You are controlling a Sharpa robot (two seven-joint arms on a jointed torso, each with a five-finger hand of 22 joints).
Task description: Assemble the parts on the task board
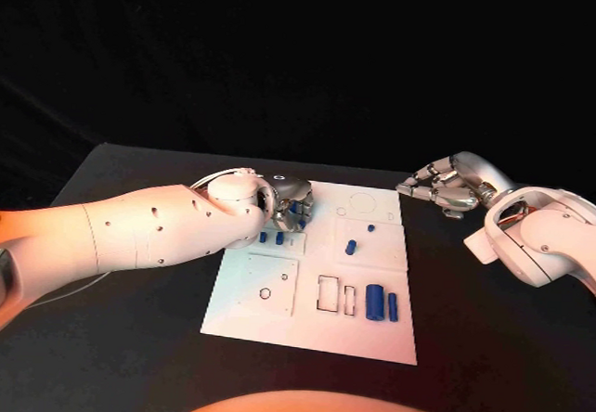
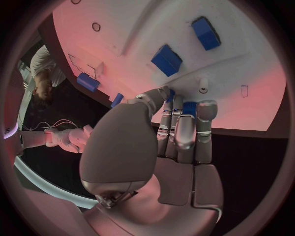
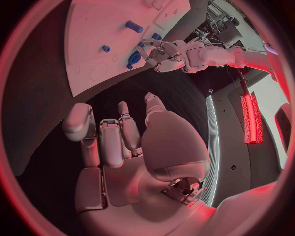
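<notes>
Reaching over the task board (image 1: 253, 301) near its left edge, the left hand (image 1: 288, 205) had its fingertips (image 2: 171, 96) at a blue part (image 2: 189, 107); whether it gripped was unclear. The right hand (image 1: 442, 188) hovered off the board's far right corner, fingers loosely curled, holding nothing.

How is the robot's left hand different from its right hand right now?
The left hand reaches over the white task board, fingertips down among the blue parts; the right hand hangs beside the board's far corner, over the black table. The left hand's fingers touch or pinch a blue piece; the right hand's fingers are curled with nothing in them. Both are silver, on white arms.
</notes>
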